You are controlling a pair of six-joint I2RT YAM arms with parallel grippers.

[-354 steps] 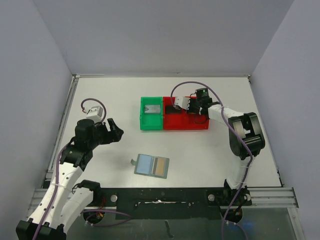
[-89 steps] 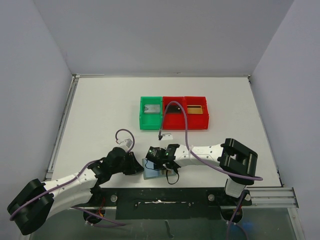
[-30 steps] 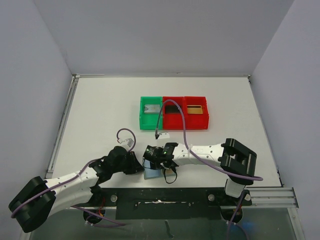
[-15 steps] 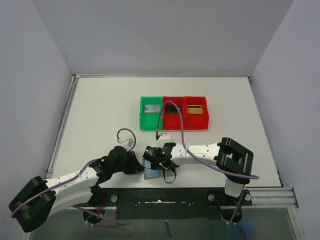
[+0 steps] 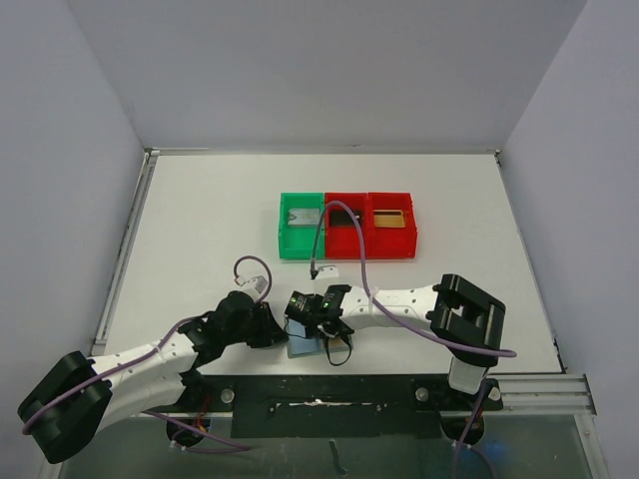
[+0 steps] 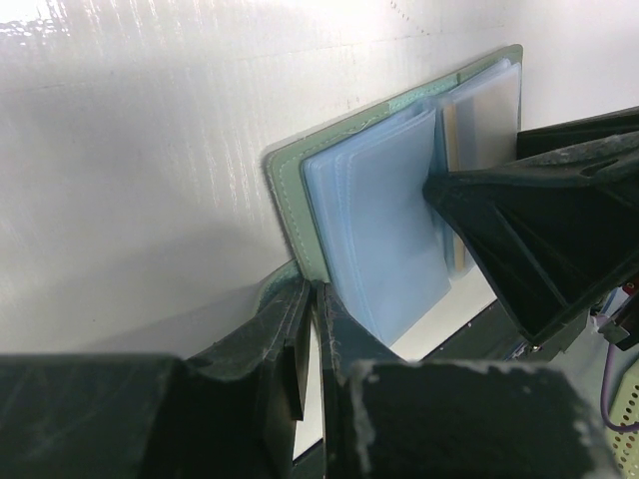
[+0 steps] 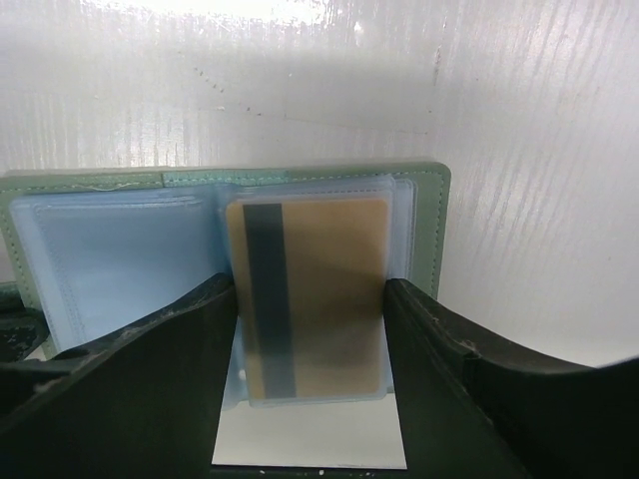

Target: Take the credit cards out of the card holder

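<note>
Right wrist view: half-open right claw [image 7: 310,287] straddles the credit card [image 7: 334,329] inside the card holder [image 7: 424,230]; left claw [image 6: 312,294] pinches the holder's edge. If that pinch slips, the holder could lift along.

A green bin [image 5: 300,252] and a joined red bin [image 5: 369,252] sit on the white bench [image 5: 200,230], well beyond the right gripper [image 5: 324,339].

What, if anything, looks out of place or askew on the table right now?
Nothing stands out. The card holder lies open, a gold credit card sits square in its clear sleeve, and the green bin and red bins stand in a tidy row.
</note>
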